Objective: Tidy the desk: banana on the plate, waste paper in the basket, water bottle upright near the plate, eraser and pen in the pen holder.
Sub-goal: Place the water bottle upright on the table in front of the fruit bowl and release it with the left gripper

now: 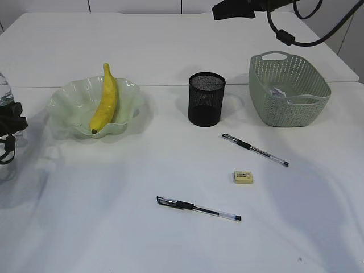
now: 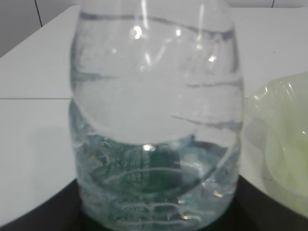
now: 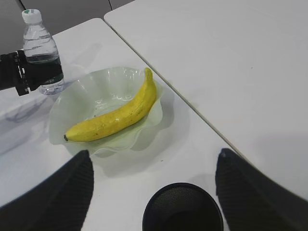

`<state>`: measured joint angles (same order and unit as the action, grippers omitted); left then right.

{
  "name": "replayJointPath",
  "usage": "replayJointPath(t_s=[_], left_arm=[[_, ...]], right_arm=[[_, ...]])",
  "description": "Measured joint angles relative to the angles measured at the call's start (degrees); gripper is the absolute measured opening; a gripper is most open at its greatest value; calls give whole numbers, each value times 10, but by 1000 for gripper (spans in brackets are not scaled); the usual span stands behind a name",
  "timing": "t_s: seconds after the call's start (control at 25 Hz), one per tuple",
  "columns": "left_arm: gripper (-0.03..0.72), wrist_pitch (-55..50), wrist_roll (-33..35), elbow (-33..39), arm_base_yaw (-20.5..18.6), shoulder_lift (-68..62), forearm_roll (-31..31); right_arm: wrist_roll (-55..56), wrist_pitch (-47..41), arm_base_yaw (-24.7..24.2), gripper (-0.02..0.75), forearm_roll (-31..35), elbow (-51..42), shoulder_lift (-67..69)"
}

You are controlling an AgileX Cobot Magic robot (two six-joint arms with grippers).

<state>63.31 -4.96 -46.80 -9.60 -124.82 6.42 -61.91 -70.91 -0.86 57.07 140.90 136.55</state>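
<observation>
The clear water bottle (image 2: 154, 120) stands upright left of the plate (image 1: 62, 105), at the left edge of the exterior view (image 1: 3, 88). My left gripper (image 1: 10, 122) is shut on its lower body, as the right wrist view shows (image 3: 43, 57). The yellow banana (image 1: 106, 102) lies on the pale green plate. Two pens (image 1: 255, 150) (image 1: 198, 209) and a yellow eraser (image 1: 243, 177) lie on the table. The black mesh pen holder (image 1: 206, 99) stands mid-table. My right gripper (image 3: 153, 153) is open and empty, high above the pen holder (image 3: 183, 209).
A grey-green basket (image 1: 287, 111) stands at the right with crumpled paper (image 1: 278, 91) inside. The right arm and its cable (image 1: 284, 34) hang over the far right of the table. A seam between two tables runs behind the plate and the basket.
</observation>
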Motion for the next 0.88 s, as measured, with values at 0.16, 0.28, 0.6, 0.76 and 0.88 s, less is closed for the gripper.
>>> replayJointPath(t_s=[0.16,0.28,0.6,0.76,0.88], left_arm=[[407,0,0,0,0,0,0],[407,0,0,0,0,0,0],[407,0,0,0,0,0,19],[407,0,0,0,0,0,29],[407,0,0,0,0,0,30]], right_arm=[[0,0,0,586,0,0,0],[-5,0,0,586,0,0,0],[-19,0,0,585,0,0,0],[-24,0,0,586,0,0,0],[-26,0,0,586,0,0,0]])
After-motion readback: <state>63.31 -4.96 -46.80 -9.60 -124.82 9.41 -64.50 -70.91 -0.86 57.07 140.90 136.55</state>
